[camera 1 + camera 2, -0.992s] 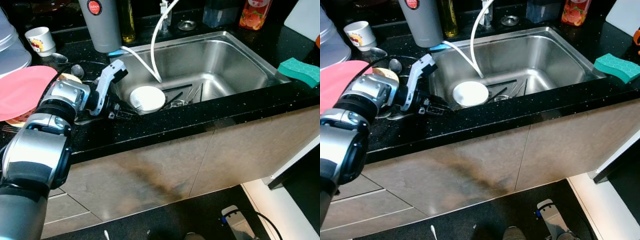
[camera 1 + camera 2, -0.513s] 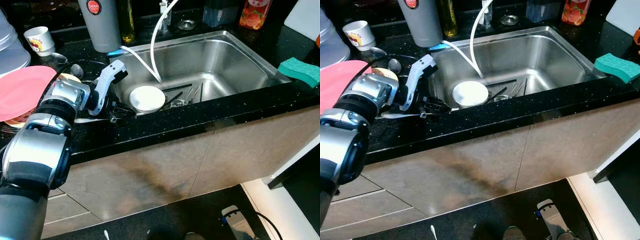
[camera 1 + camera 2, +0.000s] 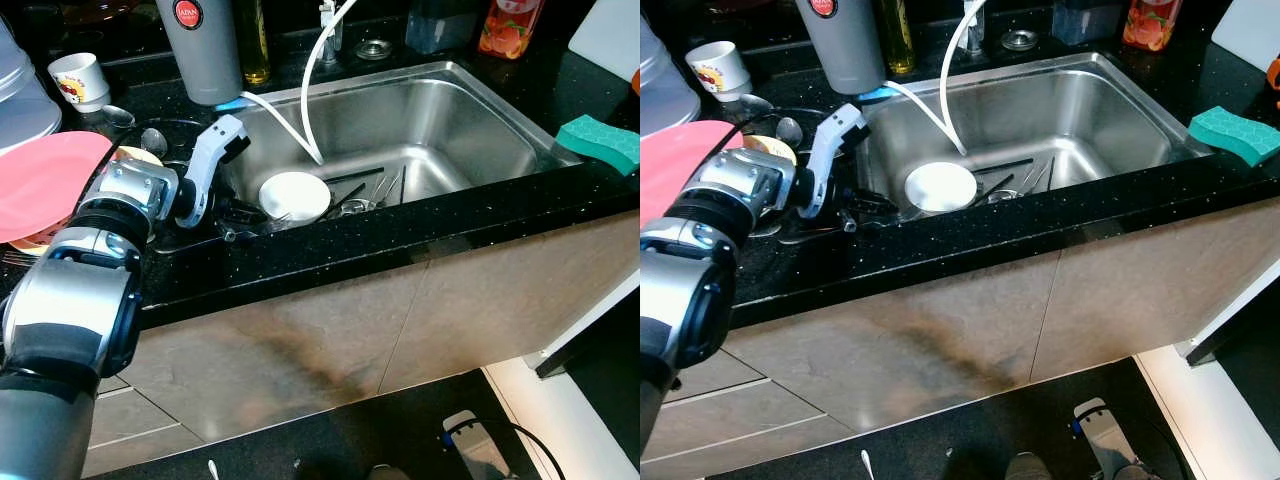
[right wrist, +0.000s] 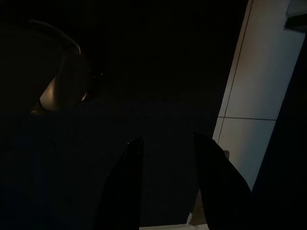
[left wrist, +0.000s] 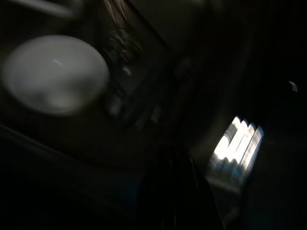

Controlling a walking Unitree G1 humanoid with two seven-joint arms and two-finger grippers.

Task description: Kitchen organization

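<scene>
White bowl (image 3: 294,195) upright in sink (image 3: 480,120), left hand (image 3: 232,222) beside

I see the left arm (image 3: 80,290) as fat brushed-silver segments joined by black ribbed rings, grey toward the shoulder. A white housing (image 3: 207,165) caps the wrist, ahead of a black left gripper (image 3: 240,222). The right gripper (image 4: 165,184) shows two glossy black, tapering fingers (image 4: 125,187).
</scene>
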